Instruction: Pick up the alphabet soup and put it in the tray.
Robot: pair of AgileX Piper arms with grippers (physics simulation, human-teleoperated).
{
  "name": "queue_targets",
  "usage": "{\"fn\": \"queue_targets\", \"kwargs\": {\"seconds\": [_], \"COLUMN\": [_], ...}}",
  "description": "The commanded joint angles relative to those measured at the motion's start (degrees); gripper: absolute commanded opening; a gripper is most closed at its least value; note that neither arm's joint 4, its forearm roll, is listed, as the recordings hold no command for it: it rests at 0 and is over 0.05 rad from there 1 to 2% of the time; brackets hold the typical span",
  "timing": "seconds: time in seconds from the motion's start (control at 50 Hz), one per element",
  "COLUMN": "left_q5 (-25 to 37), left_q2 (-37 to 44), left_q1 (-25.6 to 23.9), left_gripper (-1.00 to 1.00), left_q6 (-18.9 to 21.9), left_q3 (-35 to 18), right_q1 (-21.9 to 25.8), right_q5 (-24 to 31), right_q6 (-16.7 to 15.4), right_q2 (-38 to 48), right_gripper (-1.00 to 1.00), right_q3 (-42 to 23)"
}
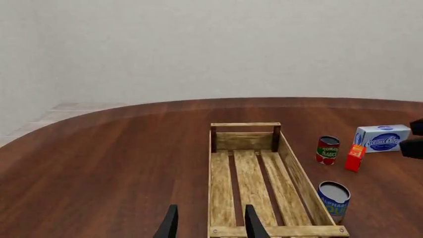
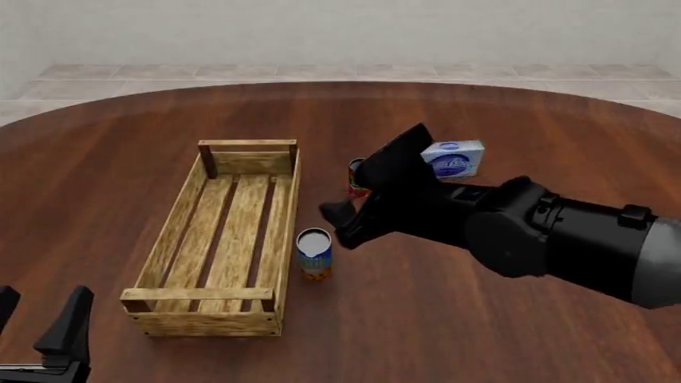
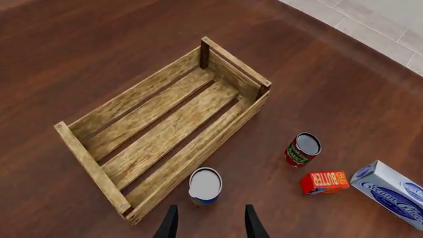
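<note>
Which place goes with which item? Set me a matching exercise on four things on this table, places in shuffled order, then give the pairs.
Items:
1. alphabet soup
2. tomato sauce can
3. cream cheese box
4. tray

Places, as the front view shows them:
A. farthest right of the four, near the table's far side
B. left of all the cans, lying lengthwise away from the arms
C. standing just outside the crate's right wall, toward its near end
D. partly hidden behind the right arm, beyond the blue-labelled can

Pairs: 1-C, 2-D, 3-A, 4-B
</note>
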Motion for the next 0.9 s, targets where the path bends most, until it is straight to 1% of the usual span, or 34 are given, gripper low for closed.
{"fn": "queue_targets", "kwargs": {"seconds": [0.02, 0.52, 0.9], "left_q5": [0.1, 0.1, 0.1], "left_q2": [-0.1, -0.1, -0.1], "left_q1": [0.1, 0.1, 0.1], "left_gripper": [1.00, 1.00, 1.00], "left_q6": [0.0, 0.0, 0.0], "left_q3": [0.0, 0.0, 0.0], "right_q1": [-0.1, -0.3, 0.2], "right_q5": [-1.3, -3.4, -6.4], "right_q6": [0.7, 1.7, 2.4], "right_q2": [2.4, 6.9, 9.8], "right_gripper": [1.00, 1.00, 1.00], "right_q3": [-0.1, -1.2, 0.2]}}
